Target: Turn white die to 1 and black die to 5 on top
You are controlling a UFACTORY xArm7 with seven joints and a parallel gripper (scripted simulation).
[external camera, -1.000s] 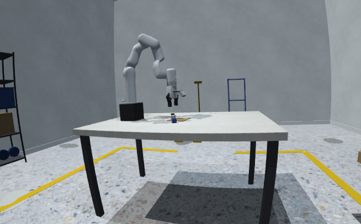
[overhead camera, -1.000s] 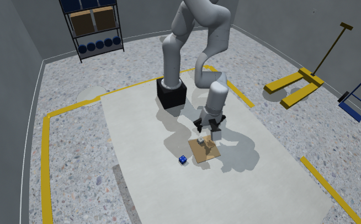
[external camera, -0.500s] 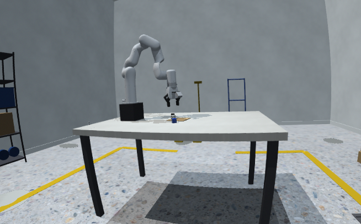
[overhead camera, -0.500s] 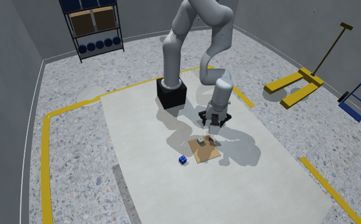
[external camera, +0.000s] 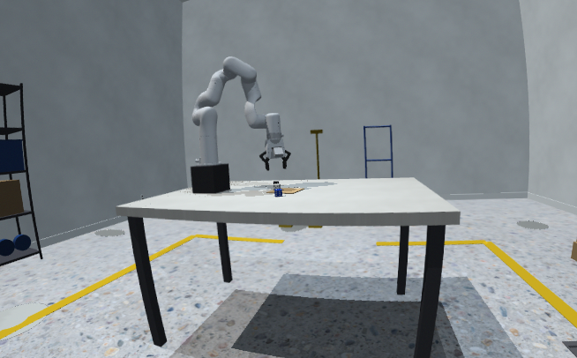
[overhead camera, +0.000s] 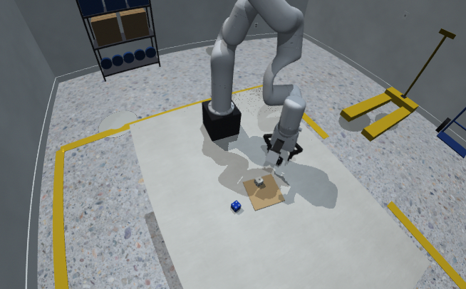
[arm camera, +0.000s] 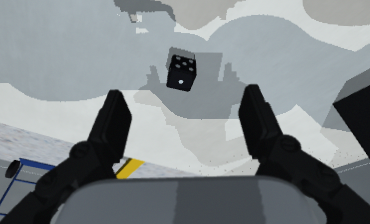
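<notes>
The black die [arm camera: 181,72] lies on the bare table top, off the mat. In the wrist view it shows one face with several pips and one face with a single pip. My gripper [arm camera: 183,101] is open and empty, and it hangs well above the table with the black die below, between the two fingers in that view. In the top view the gripper [overhead camera: 280,157] is just behind the tan mat [overhead camera: 263,193] and has the black die showing just in front of it. The white die [overhead camera: 259,181] sits on the mat near its far edge; its top face is too small to read. The blue die [overhead camera: 236,205] lies on the table left of the mat.
The arm's black base block [overhead camera: 221,122] stands on the table behind and left of the mat. In the exterior view the gripper [external camera: 274,164] hangs clear above the mat [external camera: 287,190] and the blue die [external camera: 278,191].
</notes>
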